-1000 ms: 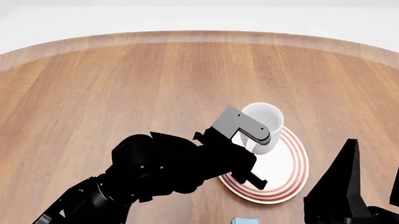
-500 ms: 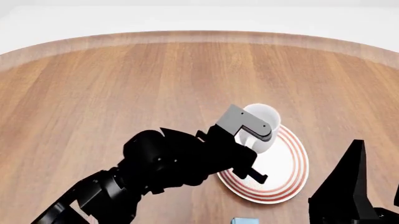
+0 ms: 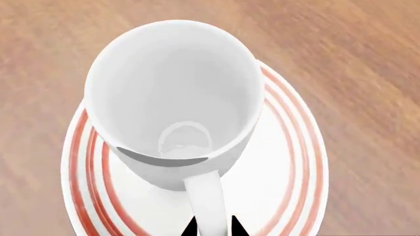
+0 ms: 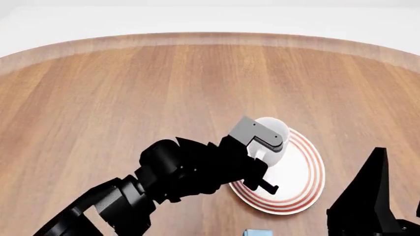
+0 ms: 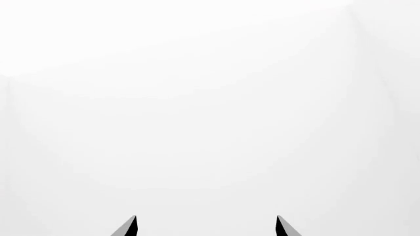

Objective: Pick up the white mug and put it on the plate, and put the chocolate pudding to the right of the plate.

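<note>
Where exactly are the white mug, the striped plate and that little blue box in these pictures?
white mug (image 3: 174, 93): left wrist view, on its inner wall.
plate (image 4: 305, 169): head view, on its red-ringed rim, right of the mug.
blue box (image 4: 257, 232): head view, on its top edge, cut off at the picture's bottom.

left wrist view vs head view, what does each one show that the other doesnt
Only the left wrist view shows the empty inside of the white mug and its handle pinched between the left gripper fingertips. Only the head view shows the left arm, the table's far edge, a blue box corner and the right arm. Both show the mug on the plate.
</note>
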